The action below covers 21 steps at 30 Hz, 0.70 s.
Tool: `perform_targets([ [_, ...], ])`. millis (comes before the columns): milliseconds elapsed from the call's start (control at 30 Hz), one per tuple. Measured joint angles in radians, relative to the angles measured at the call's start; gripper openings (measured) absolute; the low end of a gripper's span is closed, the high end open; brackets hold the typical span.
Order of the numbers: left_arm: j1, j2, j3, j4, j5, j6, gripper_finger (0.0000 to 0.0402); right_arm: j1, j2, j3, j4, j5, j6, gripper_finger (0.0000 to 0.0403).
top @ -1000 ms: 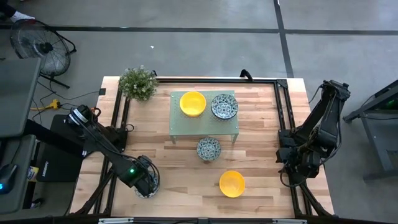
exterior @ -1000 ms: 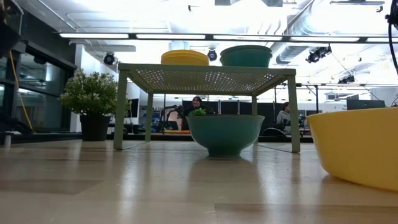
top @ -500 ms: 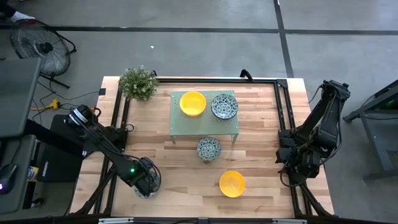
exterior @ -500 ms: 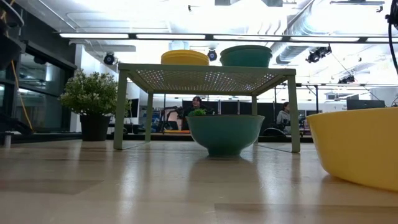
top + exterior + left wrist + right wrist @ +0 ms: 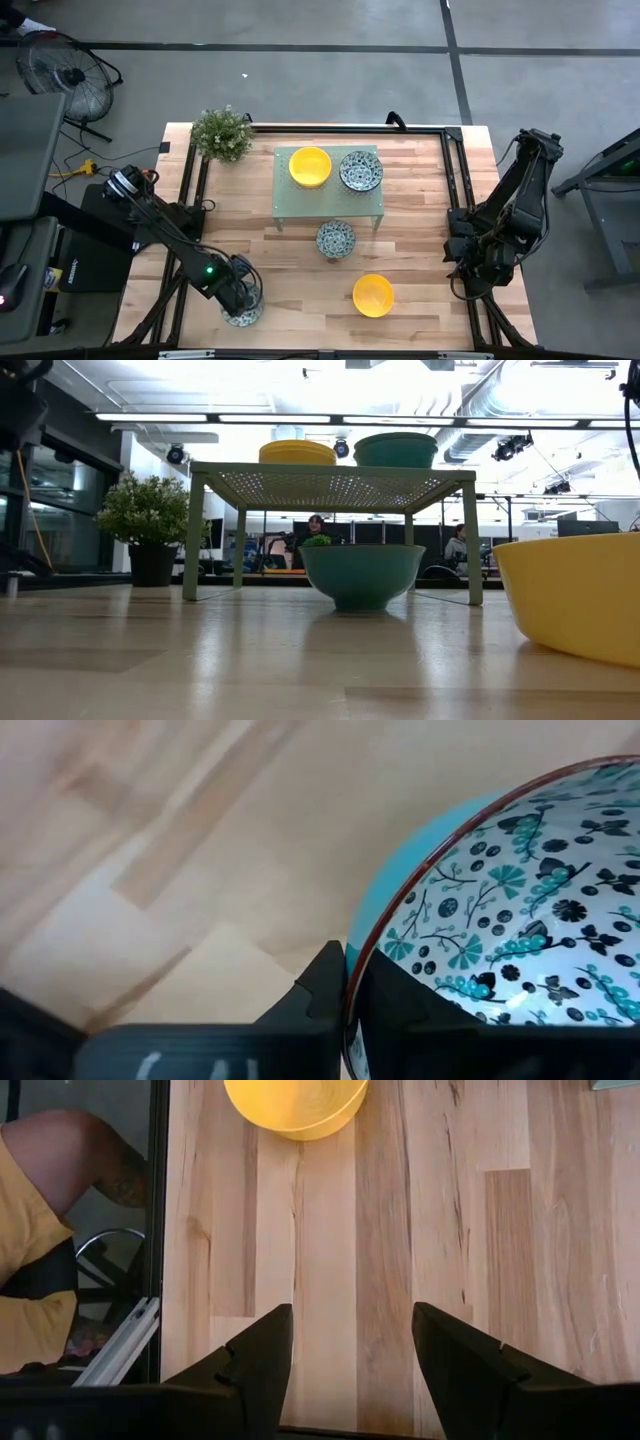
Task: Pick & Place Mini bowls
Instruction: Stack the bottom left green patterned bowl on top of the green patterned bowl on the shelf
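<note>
Pale green perforated stand [image 5: 328, 205] sitting mid-worktop [image 5: 420, 250]; leafy plant [image 5: 221, 133] standing at corner; floor fan [image 5: 60, 72] sitting off-worktop.

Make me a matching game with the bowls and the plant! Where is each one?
Things:
1. yellow bowl beside a patterned one
2. other yellow bowl
3. patterned bowl in the left gripper
4. plant

Places:
A. far left corner of the table
B. near left part of the table
C. on top of the green stand
D. on the bare table, near edge

Pairs: 1-C, 2-D, 3-B, 4-A
</note>
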Motion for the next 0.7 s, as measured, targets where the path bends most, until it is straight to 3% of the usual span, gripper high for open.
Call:
perform_targets([
  [367,0.039,-0.014,0.087,-0.001,-0.119,0.096,0.0004,0.000,0.000,0.000,0.003,0.001,-0.020,0.0195],
  [700,0.241,-0.015,0.228,-0.011,-0.156,0.401,0.0004,0.000,0.009,0.000,0.325,0.015,-0.512,0.0195],
])
